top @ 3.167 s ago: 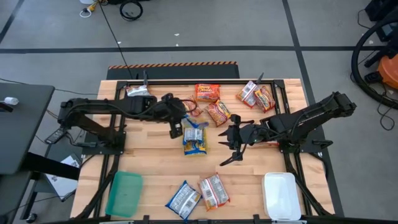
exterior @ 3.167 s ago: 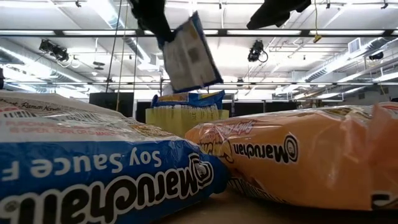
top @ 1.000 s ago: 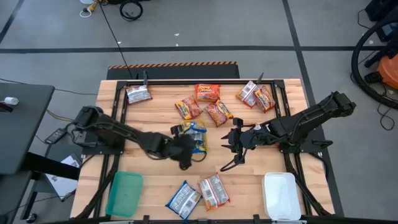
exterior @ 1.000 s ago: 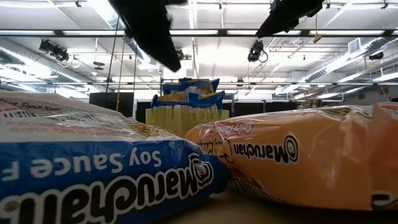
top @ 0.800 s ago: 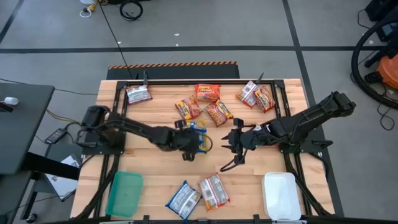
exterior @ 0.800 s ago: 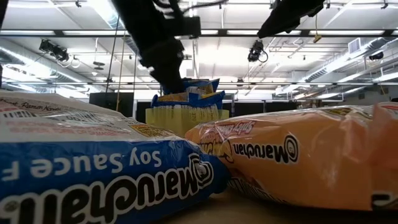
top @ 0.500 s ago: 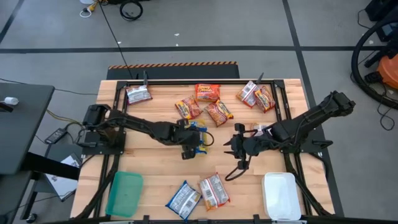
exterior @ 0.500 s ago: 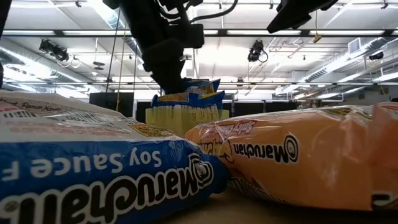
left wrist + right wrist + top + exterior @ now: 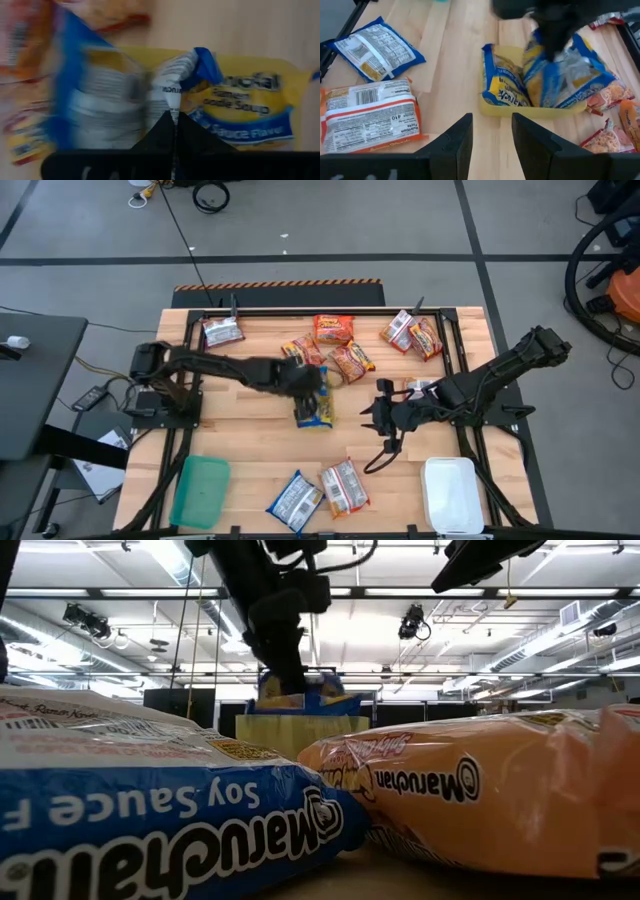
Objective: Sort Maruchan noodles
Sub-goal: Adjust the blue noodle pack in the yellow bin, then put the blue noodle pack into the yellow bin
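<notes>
A yellow tray (image 9: 316, 421) at the table's middle holds blue-and-yellow Maruchan noodle packets (image 9: 507, 95). My left gripper (image 9: 316, 388) reaches in from the left over the tray and is shut on the top blue packet (image 9: 100, 100). The low view shows the left gripper (image 9: 283, 678) lowering that packet (image 9: 305, 692) into the tray. My right gripper (image 9: 372, 436) hangs open to the right of the tray with nothing between its fingers (image 9: 457, 137). My left gripper pinches a puckered bit of the top blue packet's white printed side (image 9: 172, 97) between its two shut fingers (image 9: 165, 132). The fingers slant down from the table's left. The packet lies tilted over another blue packet (image 9: 245, 112) in the tray.
Orange and silver-white packets (image 9: 332, 328) (image 9: 413, 333) (image 9: 222, 330) lie along the far edge. A blue packet (image 9: 295, 500) and an orange one (image 9: 343, 485) lie at the near edge, between a green tray (image 9: 200, 490) and a white tray (image 9: 452, 495).
My left gripper has come down over the tray, shut on the top blue packet. That packet hung above the tray and has been lowered into it.
</notes>
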`<state>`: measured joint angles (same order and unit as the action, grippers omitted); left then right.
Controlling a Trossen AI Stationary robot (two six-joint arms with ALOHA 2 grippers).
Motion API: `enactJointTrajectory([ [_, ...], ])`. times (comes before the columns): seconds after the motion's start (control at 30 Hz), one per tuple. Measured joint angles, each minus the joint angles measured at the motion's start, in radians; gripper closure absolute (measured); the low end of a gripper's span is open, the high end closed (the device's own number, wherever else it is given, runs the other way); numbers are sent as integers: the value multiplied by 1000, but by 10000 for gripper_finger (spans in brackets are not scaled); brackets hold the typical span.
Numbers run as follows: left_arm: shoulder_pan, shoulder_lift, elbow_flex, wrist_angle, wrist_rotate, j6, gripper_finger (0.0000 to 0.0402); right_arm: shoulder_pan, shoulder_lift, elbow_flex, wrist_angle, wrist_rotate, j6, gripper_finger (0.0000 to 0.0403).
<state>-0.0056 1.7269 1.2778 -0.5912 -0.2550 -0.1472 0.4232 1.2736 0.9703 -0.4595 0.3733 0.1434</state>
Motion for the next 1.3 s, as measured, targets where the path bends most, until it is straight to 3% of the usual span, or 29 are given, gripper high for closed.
enactJointTrajectory([
  [0.23,113,10,-1,-2,175,60,355,0,5,-23,35,0,-54,261],
  [0.5,72,-73,95,-75,218,69,285,2,45,-85,226,0,-99,261],
  [0.7,-232,-106,73,-78,218,-112,281,51,163,-43,276,-9,-130,261],
  [0.9,-599,-25,38,-5,-29,-248,280,112,229,25,269,23,-145,261],
  [1.0,-730,39,40,115,-97,-268,272,143,227,27,272,79,-120,261],
  [1.3,-878,212,69,181,-85,-354,196,227,225,27,259,263,56,261],
])
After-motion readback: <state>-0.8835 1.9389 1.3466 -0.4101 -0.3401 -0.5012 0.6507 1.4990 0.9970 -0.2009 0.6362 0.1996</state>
